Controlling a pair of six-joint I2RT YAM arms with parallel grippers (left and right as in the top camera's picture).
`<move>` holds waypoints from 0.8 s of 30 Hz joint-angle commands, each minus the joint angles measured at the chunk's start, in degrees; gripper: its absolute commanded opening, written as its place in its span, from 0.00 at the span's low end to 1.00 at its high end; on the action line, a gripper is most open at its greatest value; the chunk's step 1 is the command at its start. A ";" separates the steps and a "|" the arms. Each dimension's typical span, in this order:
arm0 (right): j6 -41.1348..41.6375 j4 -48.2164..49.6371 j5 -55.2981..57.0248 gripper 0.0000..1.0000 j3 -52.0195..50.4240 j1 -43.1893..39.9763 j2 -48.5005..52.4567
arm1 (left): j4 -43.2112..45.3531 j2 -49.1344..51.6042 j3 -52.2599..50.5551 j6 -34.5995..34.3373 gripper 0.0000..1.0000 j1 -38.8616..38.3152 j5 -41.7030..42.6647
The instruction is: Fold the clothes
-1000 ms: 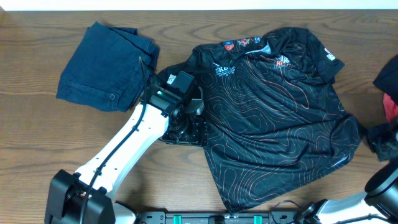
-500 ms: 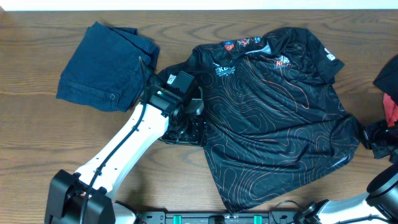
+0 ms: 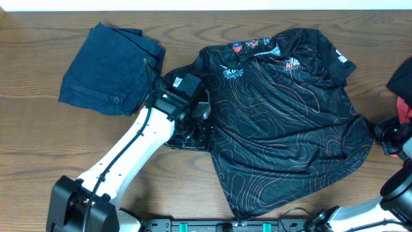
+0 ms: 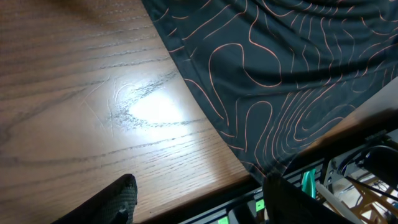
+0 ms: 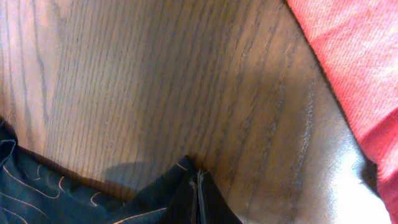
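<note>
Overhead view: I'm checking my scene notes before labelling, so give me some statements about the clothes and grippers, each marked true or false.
1. The black jersey lies spread out with its chest logos facing up. True.
2. The navy denim garment lies on top of the jersey. False: it lies folded beside it, on the left arm's side.
3. The left gripper is at the jersey's edge, its fingers apart over bare wood. True.
4. The red garment lies in the middle of the table. False: it is at the far right edge of the view, near the right gripper.
</note>
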 commanded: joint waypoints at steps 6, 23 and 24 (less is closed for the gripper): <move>4.66 -14.23 9.57 0.01 4.02 -6.47 -5.03 | -0.74 -1.18 1.09 0.94 0.67 0.24 -0.46; 1.97 -20.85 5.68 0.03 7.15 2.38 -11.47 | -0.76 -1.18 1.09 0.98 0.67 0.24 -0.48; 1.99 -20.52 5.66 0.02 7.15 3.65 -9.46 | -0.76 -1.18 1.09 0.98 0.67 0.24 -0.48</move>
